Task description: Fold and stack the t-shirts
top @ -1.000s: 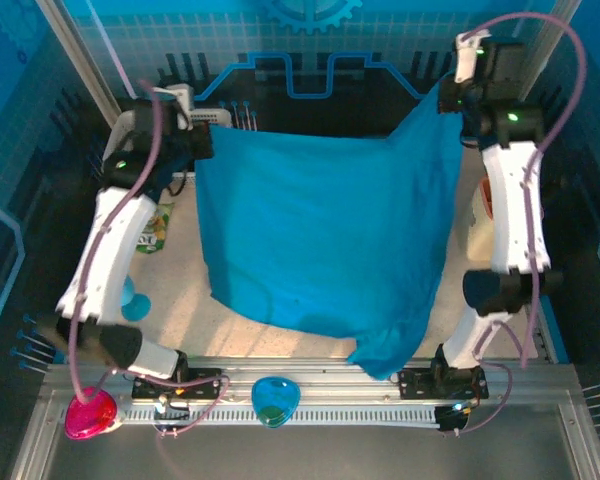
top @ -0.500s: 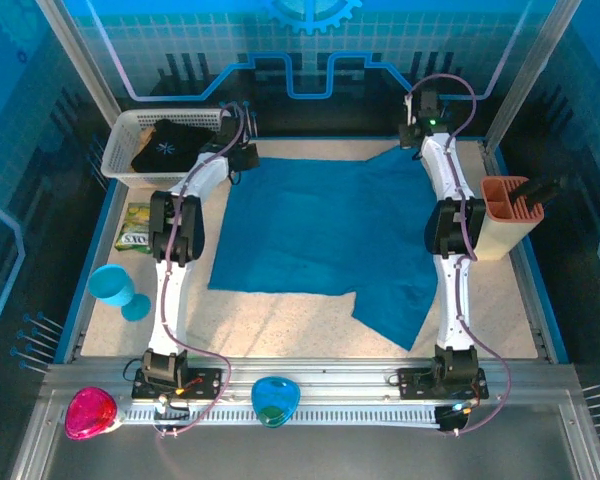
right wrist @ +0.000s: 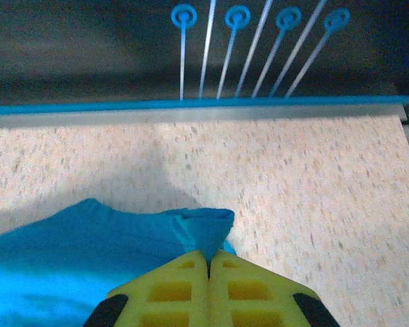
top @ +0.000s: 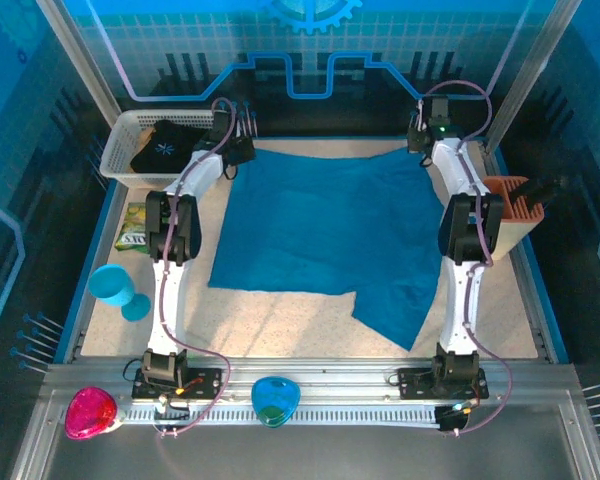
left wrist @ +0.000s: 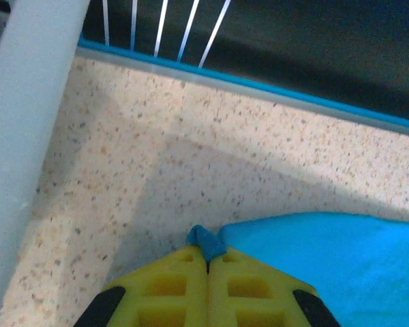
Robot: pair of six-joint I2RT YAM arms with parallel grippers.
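At the far left of the speckled beige tabletop (top: 280, 320), a small light-blue plastic cup (top: 115, 290) is seen lying near the edge, and a green-and-yellow snack packet (top: 135, 228) is placed just behind it. In the far-left corner a white plastic slatted basket (top: 115, 150) is set, and the black cloth t-shirt with a pale starburst print (top: 165, 146) is held crumpled inside it. Just beside the basket, the left gripper (left wrist: 208, 262) is held a little above the table; its yellow fingers (left wrist: 170, 286) are pressed fully together, and a small tuft of the far-left corner of the plain teal-blue cloth t-shirt (top: 330, 230) is pinched between them. This shirt is spread nearly flat across the middle of the table, with one part trailing toward the near edge on the right. At its far-right corner, the right gripper (right wrist: 209, 257) is likewise closed tight, a fold of the teal cloth being clamped between its yellow fingers (right wrist: 170, 289). Further right, an orange-and-beige plastic holder (top: 510, 215) is stood near the table's edge.
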